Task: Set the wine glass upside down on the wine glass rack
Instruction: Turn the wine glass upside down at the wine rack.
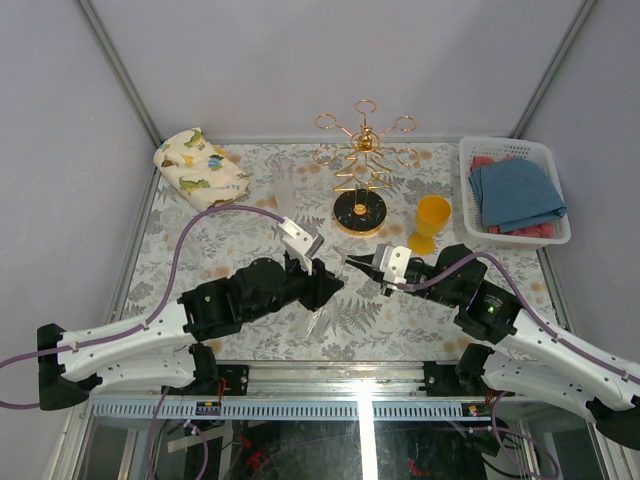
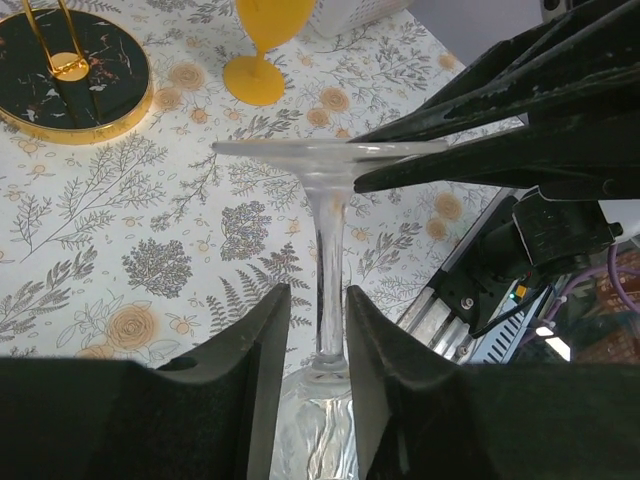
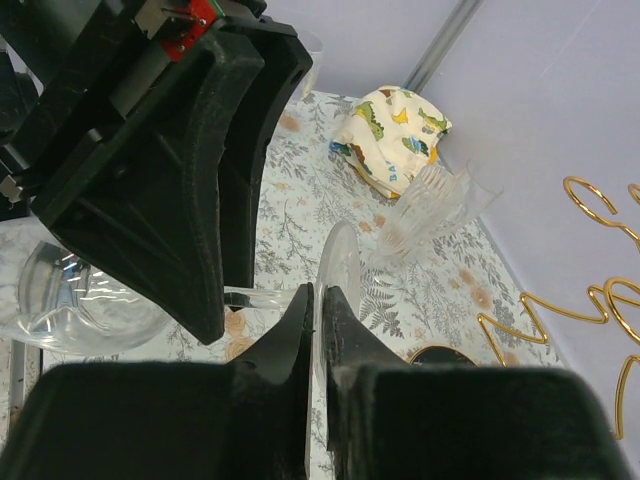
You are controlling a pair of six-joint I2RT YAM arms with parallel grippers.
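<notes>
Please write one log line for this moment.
right gripper: shut on glass foot | left gripper: open around stem | glass: not on rack

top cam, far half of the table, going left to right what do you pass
dinosaur-print cloth → clear ribbed cup → wine glass rack → orange goblet → white basket of blue cloths

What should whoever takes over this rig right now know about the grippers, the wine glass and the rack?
Right gripper: jaws shut on the foot of the wine glass.
Left gripper: jaws open, straddling the stem, not clamped.
Wine glass: held sideways between the two grippers, in front of the wine glass rack, which stands at the table's far middle with no glass on it.
Done: glass picked up.
Left: grip the stem, invert the glass, hang it on the rack.
</notes>
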